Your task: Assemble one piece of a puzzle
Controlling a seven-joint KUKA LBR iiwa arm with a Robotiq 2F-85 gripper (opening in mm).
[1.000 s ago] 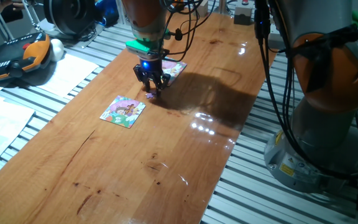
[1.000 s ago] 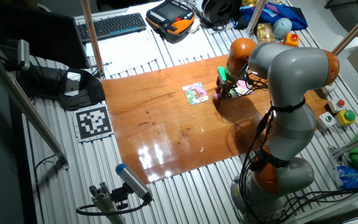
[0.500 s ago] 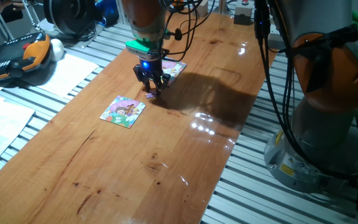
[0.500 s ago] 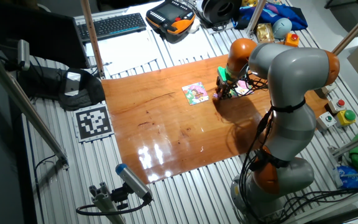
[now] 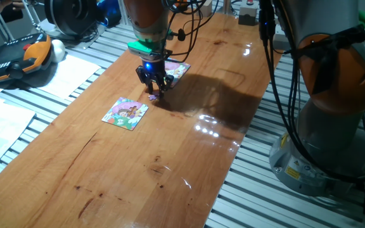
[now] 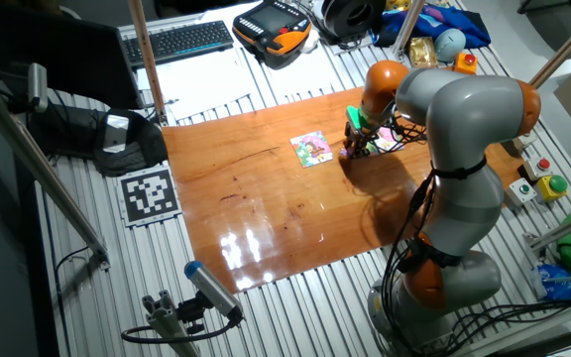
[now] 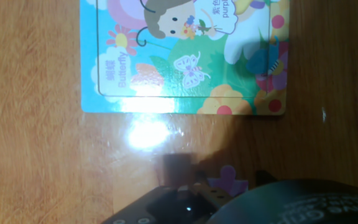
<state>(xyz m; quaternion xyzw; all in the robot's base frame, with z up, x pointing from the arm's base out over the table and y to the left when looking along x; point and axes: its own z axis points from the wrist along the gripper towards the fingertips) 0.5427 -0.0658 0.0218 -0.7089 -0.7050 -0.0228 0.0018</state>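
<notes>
Gripper low over the small purple piece, next to the green puzzle on the wooden table.

The piece [image 7: 227, 180] is tiny, purple-pink, with round knobs on its edge; in the hand view only a part of it shows, flat on the table [image 5: 189, 145], just in front of the dark finger [image 7: 174, 168]. The gripper [image 5: 155, 90] stands down at the table over the piece, but whether its fingers are apart or pressed on the piece I cannot tell. The puzzle [image 5: 126, 113], a flat square with green edges and a pink figure, lies near the gripper, apart from it. The lilac-and-white puzzle [image 5: 179, 69] lies just behind the gripper. Compared with the frames before, nothing has changed: the gripper, the piece and both puzzles keep the same places.
</notes>
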